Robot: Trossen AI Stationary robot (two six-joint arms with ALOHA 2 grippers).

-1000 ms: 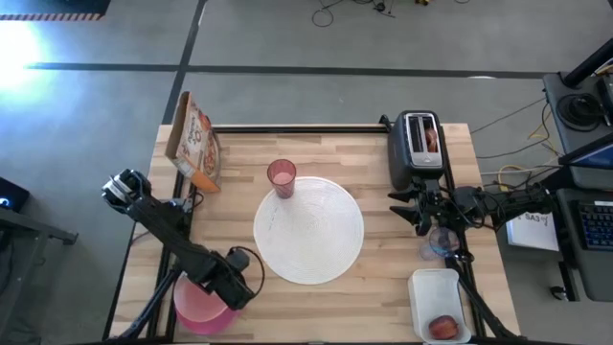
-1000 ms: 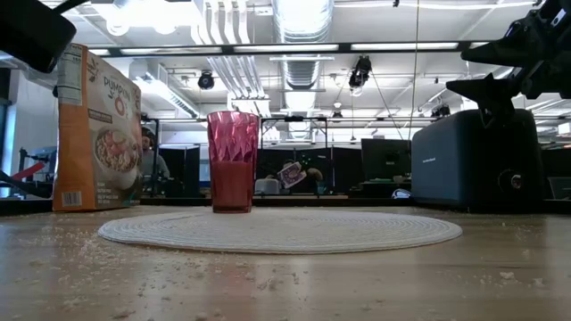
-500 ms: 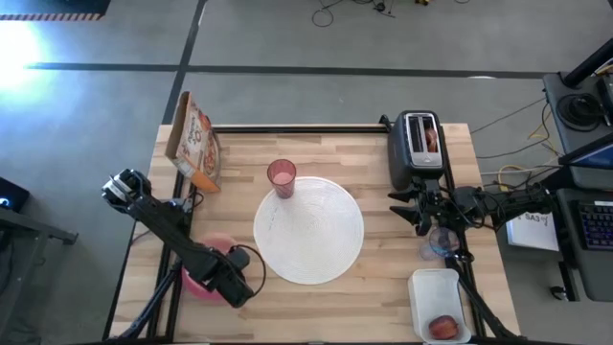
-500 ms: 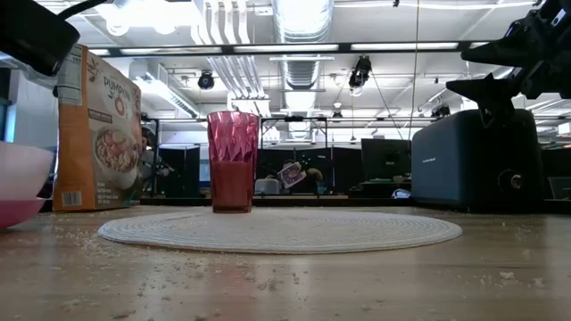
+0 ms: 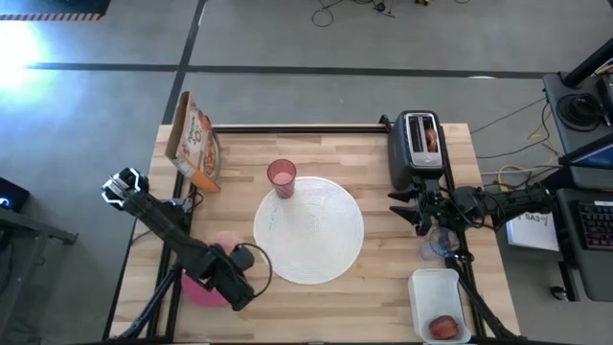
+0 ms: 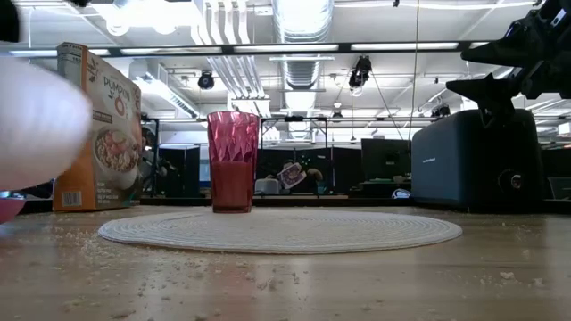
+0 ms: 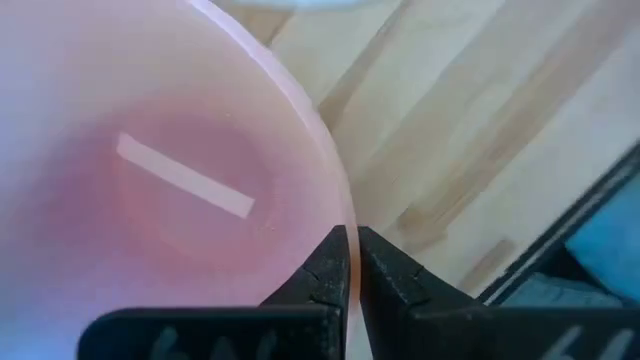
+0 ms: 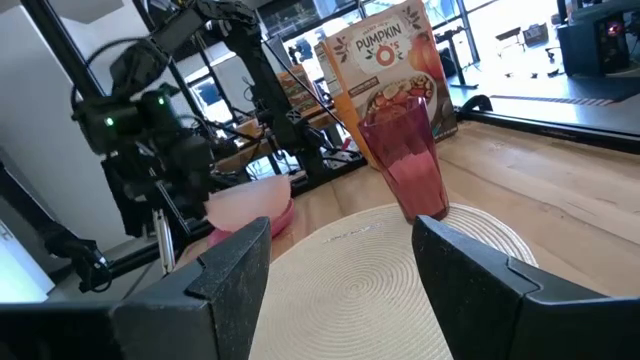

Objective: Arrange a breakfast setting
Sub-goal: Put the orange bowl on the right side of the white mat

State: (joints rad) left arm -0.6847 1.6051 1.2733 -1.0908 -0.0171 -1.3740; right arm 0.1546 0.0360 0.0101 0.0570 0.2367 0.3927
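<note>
My left gripper (image 5: 238, 282) is at the table's near left, pointing down and shut on a peach bowl (image 7: 150, 170), which looms pale at the left of the low view (image 6: 36, 116). Under it a magenta bowl (image 6: 7, 209) rests on the table. A pink tumbler (image 5: 281, 177) stands at the far edge of the round white placemat (image 5: 308, 230). My right gripper (image 5: 407, 206) waits open and level near the toaster, its fingers empty (image 8: 340, 290). A clear cup (image 5: 442, 241) stands by it. A small red fruit (image 5: 442, 327) lies in the white tub. My left gripper pinches the peach bowl's rim (image 7: 335, 215) between its two fingers, one finger (image 7: 322, 275) inside the bowl and one (image 7: 388, 280) outside. The fingers come from above, pointing down. The bowl hangs lifted clear of the table and of the magenta bowl, opening up.
A cereal box (image 5: 196, 144) stands at the far left corner. The black-and-silver toaster (image 5: 419, 144) stands at the far right. The white tub (image 5: 441, 305) sits at the near right. Crumbs lie scattered over the wooden tabletop (image 6: 285, 276).
My left gripper has risen and shifted a little away from the table's near edge, carrying the peach bowl up. In the low view the bowl came in at the left resting low, and now hangs high and large. The magenta bowl stays on the table.
</note>
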